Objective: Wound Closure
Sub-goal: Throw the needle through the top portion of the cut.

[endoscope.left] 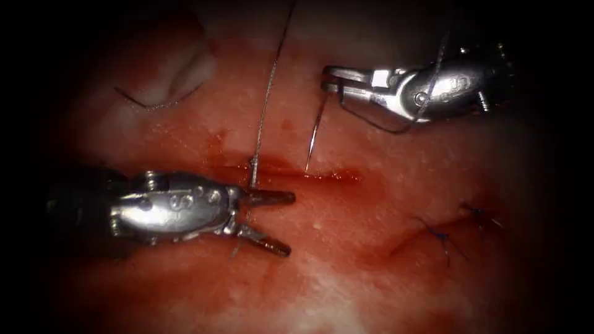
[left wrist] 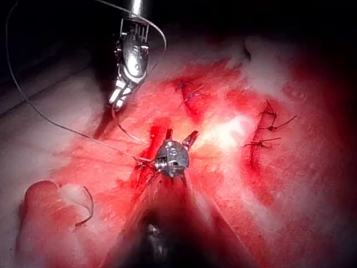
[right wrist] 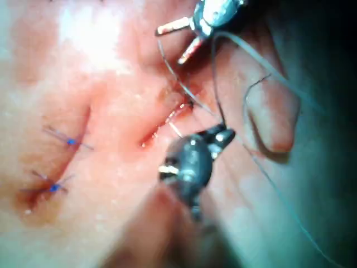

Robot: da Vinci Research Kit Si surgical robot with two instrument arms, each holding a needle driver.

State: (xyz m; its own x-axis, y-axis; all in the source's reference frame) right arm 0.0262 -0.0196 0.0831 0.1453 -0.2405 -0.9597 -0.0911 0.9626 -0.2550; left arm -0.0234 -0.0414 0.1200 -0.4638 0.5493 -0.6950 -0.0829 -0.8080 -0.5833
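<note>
The tissue [endoscope.left: 346, 260] has a short open cut [endoscope.left: 328, 176] wet with red fluid. My right tool [endoscope.left: 329, 79] hangs above the cut, shut on the curved needle [endoscope.left: 316, 127] near its tail end. The needle points down, its tip touching the tissue at the cut's upper edge. Thread [endoscope.left: 267, 99] runs from the top of the view down to a stitch at the cut's left end. At that left end my left tool [endoscope.left: 288, 224] stands open, holding nothing. In the left wrist view the left tool [left wrist: 180, 135] is open. The right tool [right wrist: 223, 135] grips the needle [right wrist: 175, 129] over the cut [right wrist: 162, 125].
An older cut [endoscope.left: 442, 238] on the right is closed with blue stitches [right wrist: 70, 142]. A loose cut end of thread [endoscope.left: 158, 104] lies on a pale fold of tissue at the upper left. Slack thread [endoscope.left: 383, 128] loops under the right tool.
</note>
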